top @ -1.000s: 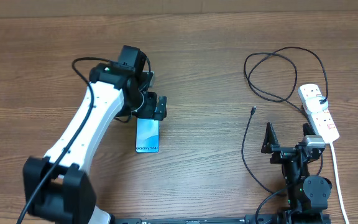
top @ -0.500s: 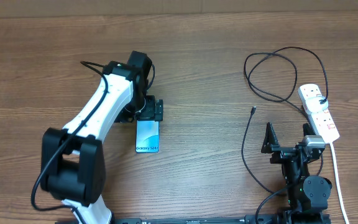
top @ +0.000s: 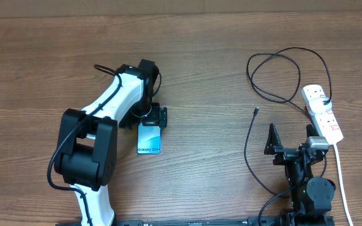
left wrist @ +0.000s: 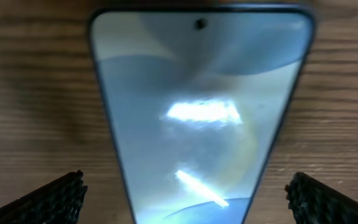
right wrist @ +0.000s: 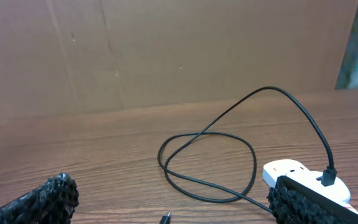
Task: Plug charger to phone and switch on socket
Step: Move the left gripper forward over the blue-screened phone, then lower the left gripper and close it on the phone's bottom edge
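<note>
Far left on the table (top: pixel 206 63), the white left arm (top: pixel 109 103) reaches out and bends down over the phone (top: pixel 149 139). The phone lies flat, screen up, left of the table's middle. Its "Galaxy S24+" lettering is at the end nearer the robot, and its far end sits under the left jaws. Those left jaws are apart, one finger on each side of the phone's far end, and the left wrist view shows the phone (left wrist: pixel 201 118) running up between the two dark fingertips (left wrist: pixel 58 198), with a strip of bare wood on either side and a bright glare on the glass. No grip on it. Across to the right half, the charger (top: pixel 246 150) trails over the wood. Its small connector tip (top: pixel 256 112) lies loose on the table, well apart from the phone, and the cable swings into a wide loop towards the far edge before coming round to the socket (top: pixel 322 114). The right wrist view catches that loop of charger (right wrist: pixel 207 143) and a black plug (right wrist: pixel 328 177) seated in the white socket (right wrist: pixel 294 173). Low on the right, the right arm (top: pixel 303 169) sits close to its base, and the right jaws are spread wide with nothing between them, the connector tip (right wrist: pixel 165 218) just ahead. At the far right, the socket's white cord (top: pixel 340 169) runs back towards the robot.
</note>
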Tool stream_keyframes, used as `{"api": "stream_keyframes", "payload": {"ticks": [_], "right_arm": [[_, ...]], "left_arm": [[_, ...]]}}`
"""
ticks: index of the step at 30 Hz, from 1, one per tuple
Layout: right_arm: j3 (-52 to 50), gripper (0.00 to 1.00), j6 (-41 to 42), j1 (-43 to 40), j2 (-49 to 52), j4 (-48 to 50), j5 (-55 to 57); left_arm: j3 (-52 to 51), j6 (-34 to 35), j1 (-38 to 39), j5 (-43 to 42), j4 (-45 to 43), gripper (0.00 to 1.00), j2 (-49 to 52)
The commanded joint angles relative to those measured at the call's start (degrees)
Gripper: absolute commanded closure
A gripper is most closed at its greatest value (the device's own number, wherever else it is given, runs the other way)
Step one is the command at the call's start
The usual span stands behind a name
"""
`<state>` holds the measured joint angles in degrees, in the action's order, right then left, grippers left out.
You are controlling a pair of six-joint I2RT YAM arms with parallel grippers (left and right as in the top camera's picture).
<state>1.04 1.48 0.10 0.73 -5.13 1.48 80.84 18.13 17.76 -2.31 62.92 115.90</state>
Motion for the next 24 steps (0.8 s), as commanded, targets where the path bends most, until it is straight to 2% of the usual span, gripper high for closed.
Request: {"api": "stream_keyframes", "payload": {"ticks": [1,14,18,24], "right_arm": [[-0.6,0.0,0.0,-0.1,-0.6,0.4,-0.1],[-0.6,0.0,0.0,-0.1,-0.6,0.4,-0.1],[-0.6,0.0,0.0,-0.1,-0.6,0.4,-0.1],[-0.6,0.0,0.0,-0.1,-0.6,0.4,-0.1]], "left_arm": [[-1.0,1.0,1.8,0.2,-1.6,0.0,0.7],[-5.0,1.3,2.2,2.5,-4.7,0.0,0.7],[-6.2,3.3,2.2,2.5,-5.2,0.0,0.7],[-11.1,5.6,2.1,2.5,-11.0,0.0,0.7]]}}
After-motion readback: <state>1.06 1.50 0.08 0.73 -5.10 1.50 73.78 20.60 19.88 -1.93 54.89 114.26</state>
